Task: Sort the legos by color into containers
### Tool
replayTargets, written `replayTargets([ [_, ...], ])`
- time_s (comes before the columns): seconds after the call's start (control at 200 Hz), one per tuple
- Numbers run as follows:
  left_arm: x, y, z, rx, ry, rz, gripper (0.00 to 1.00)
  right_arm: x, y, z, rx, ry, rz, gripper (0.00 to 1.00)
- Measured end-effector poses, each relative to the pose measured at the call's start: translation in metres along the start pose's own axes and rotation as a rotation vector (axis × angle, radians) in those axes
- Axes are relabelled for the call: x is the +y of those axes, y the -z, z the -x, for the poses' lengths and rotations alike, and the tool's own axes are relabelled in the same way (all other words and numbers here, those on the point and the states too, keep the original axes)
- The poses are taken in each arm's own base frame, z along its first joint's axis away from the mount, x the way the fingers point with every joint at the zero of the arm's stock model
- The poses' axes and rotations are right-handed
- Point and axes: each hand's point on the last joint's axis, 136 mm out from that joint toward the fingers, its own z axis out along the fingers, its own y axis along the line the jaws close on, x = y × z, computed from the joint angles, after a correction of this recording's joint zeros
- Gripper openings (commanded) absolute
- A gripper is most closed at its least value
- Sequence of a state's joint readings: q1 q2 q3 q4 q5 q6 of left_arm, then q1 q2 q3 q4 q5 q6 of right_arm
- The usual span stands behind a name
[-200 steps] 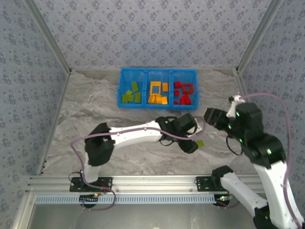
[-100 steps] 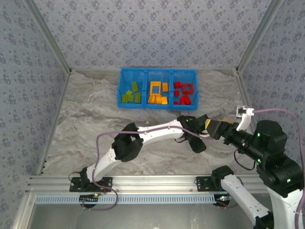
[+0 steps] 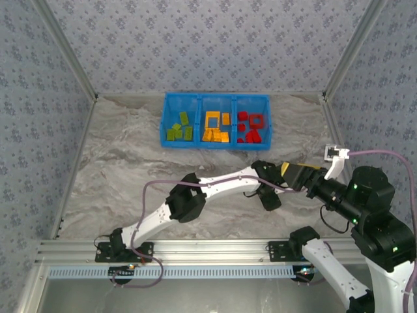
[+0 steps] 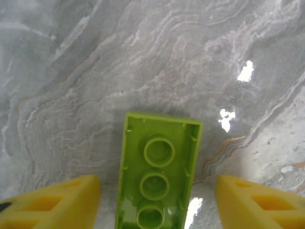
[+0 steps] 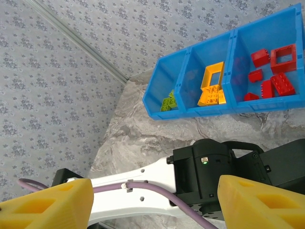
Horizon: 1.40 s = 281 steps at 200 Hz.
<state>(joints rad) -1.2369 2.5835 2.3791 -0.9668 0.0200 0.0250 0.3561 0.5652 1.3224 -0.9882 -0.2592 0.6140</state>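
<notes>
A lime green lego (image 4: 159, 179) lies upside down on the marble table, its hollow underside showing. My left gripper (image 4: 157, 198) is open around it, and a gap shows between the brick and each yellow finger (image 4: 52, 200). From above, the left gripper (image 3: 270, 197) reaches far right and covers that brick. My right gripper (image 3: 291, 175) is open, holds nothing and points left at the left wrist (image 5: 209, 171). The blue tray (image 3: 215, 145) holds green legos (image 3: 179, 128) on the left, orange-yellow ones (image 3: 215, 128) in the middle and red ones (image 3: 251, 128) on the right.
The left arm's white link (image 3: 221, 184) and purple cable (image 5: 152, 191) cross the table diagonally in front of the tray (image 5: 214, 112). Patterned walls enclose the table on three sides. A metal rail (image 3: 195, 251) runs along the near edge.
The left arm has stretched further right, down over the green lego, and its jaws have narrowed a little. The right gripper has risen a little, still pointing left towards the left wrist.
</notes>
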Motion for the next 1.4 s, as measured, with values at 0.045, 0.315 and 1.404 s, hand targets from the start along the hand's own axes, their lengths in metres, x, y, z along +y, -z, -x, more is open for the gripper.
replayTargets([
  [0.045,0.002,-0.001,0.001,0.003,-0.001,0.010,0.51,0.000,0.000,0.000,0.000,-0.001,0.000,0.71],
  [0.315,0.002,0.000,0.001,0.010,0.001,0.010,0.25,-0.003,-0.004,-0.002,0.004,-0.028,-0.004,0.70],
  [1.404,0.220,0.225,-0.120,-0.304,0.716,0.229,0.25,-0.037,-0.078,-0.063,0.311,0.055,-0.112,0.64],
])
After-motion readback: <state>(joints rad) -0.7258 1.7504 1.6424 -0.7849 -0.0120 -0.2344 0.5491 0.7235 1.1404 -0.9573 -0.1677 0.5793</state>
